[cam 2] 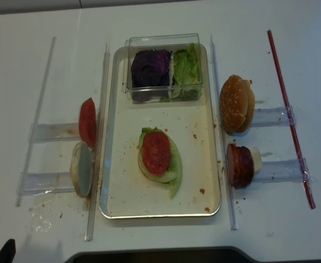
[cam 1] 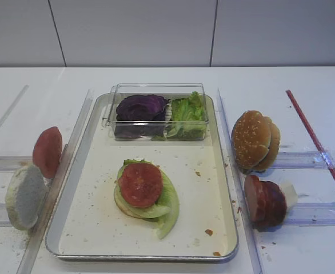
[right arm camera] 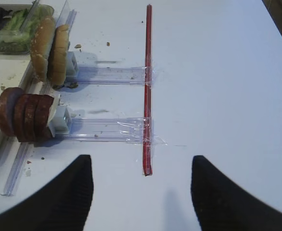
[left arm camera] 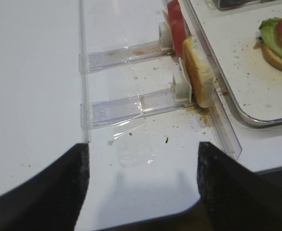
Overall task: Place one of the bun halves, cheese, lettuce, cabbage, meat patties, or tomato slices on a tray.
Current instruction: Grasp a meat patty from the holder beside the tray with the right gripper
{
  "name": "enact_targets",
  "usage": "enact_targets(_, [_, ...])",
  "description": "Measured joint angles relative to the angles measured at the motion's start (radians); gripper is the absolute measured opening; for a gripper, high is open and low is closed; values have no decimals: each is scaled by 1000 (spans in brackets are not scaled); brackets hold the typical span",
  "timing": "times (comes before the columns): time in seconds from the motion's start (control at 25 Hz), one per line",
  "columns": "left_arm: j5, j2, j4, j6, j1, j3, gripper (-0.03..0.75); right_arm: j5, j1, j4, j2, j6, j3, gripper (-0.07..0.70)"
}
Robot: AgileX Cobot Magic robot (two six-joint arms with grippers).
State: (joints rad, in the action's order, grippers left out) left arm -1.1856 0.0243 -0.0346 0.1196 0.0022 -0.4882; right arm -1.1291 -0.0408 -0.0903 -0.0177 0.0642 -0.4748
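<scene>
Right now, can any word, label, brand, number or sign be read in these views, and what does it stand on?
None: no text shows on the tray, the clear plastic box, the holder rails, the red strip or the table.

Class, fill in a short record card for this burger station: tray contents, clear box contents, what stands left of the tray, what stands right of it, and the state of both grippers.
tray: a stack of bun base, lettuce, tomato slice on top
clear box: cabbage and more lettuce, at the tray's far end
left of tray: tomato slice on edge, pale bun half
right of tray: sesame bun halves, meat patties
left gripper: open, empty
right gripper: open, empty
</scene>
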Motion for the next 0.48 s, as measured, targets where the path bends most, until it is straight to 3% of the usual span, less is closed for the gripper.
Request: enact_targets(0.48, [0,0,0,0,0,0,439,0,0,0,0,0,0,450])
